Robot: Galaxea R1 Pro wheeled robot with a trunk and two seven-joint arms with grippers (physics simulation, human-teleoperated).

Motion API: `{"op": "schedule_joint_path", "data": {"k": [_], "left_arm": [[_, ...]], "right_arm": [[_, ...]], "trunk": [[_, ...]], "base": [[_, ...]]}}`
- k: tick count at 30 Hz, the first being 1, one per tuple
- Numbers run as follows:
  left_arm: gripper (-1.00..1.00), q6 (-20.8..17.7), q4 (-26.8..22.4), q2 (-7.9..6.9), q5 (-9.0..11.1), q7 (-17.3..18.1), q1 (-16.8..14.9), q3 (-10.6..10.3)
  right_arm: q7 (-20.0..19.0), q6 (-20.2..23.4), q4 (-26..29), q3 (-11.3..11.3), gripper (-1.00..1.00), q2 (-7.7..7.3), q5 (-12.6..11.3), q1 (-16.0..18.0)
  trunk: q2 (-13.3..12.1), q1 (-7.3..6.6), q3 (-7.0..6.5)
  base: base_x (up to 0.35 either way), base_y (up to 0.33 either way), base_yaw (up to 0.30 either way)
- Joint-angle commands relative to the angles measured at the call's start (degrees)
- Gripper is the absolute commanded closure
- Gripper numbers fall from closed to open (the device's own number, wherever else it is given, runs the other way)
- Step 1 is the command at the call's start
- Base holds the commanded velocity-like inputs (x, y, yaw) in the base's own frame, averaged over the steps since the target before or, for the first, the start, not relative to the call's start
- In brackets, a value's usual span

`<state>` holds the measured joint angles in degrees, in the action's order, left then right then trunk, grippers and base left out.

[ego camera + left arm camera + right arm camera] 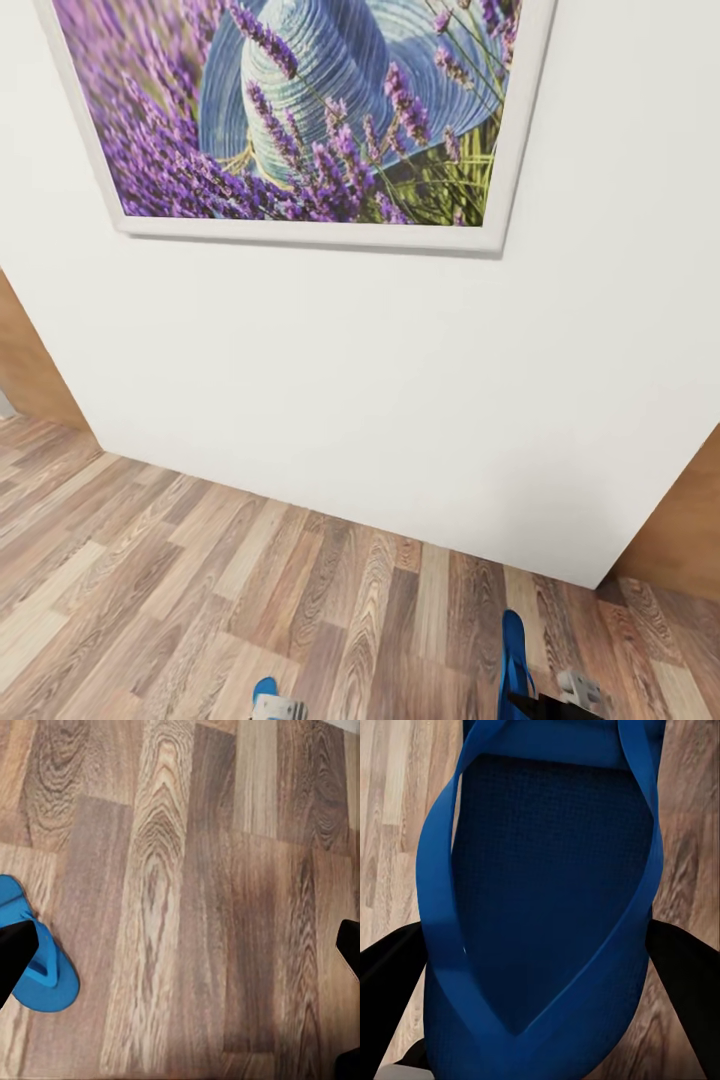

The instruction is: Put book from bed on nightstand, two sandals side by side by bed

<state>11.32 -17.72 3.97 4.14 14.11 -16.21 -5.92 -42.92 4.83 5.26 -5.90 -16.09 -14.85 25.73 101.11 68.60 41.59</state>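
Jaws of our right gripper [540, 975] clamp one blue sandal [540, 907] above the floor [200, 600]; our left gripper [180, 960] hangs with jaws spread wide, the other sandal [37, 967] lying flat beside one finger; beyond, we face a white wall [350, 380] bearing a lavender picture [300, 110].

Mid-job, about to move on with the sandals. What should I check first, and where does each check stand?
1. Right end effector gripping the held sandal: ok, fingers against both edges.
2. Left end effector free: ok, open.
3. Second sandal located: ok, flat on the floor by one left finger.
4. Heading: not ok, head camera faces a wall with a painting.
5. Sandals side by side: not ok.
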Motion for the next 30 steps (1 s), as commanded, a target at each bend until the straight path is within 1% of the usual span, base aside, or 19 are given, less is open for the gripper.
{"op": "schedule_joint_path", "data": {"k": [1,4,8,24,30], "left_arm": [[-1.00,0.2,0.1,-0.03,0.4,0.0,0.0,-0.3],[-1.00,0.2,0.1,-0.02,0.4,0.0,-0.1,-0.3],[-1.00,0.2,0.1,-0.01,0.4,0.0,0.0,-0.3],[-1.00,0.2,0.1,0.01,0.4,0.0,-0.1,-0.3],[-1.00,0.2,0.1,0.00,0.4,0.0,0.0,-0.3]], "right_arm": [[-0.2,0.5,0.0,-0.5,1.00,0.00,-0.1,0.0],[-0.2,0.5,0.0,-0.4,1.00,0.00,-0.1,0.0],[-0.2,0.5,0.0,-0.5,1.00,0.00,-0.1,0.0],[-0.3,0.5,0.0,-0.5,1.00,0.00,-0.1,0.0],[-0.4,0.5,0.0,-0.5,1.00,0.00,-0.1,0.0]], "trunk": [[0.0,0.01,0.05],[0.0,0.01,0.05],[0.0,0.01,0.05],[0.0,0.01,0.05],[0.0,0.01,0.05]], "base": [[0.153,-0.143,0.000],[0.061,-0.059,0.023],[0.013,-0.013,0.167],[0.001,-0.001,0.271],[0.000,0.000,0.049]]}}
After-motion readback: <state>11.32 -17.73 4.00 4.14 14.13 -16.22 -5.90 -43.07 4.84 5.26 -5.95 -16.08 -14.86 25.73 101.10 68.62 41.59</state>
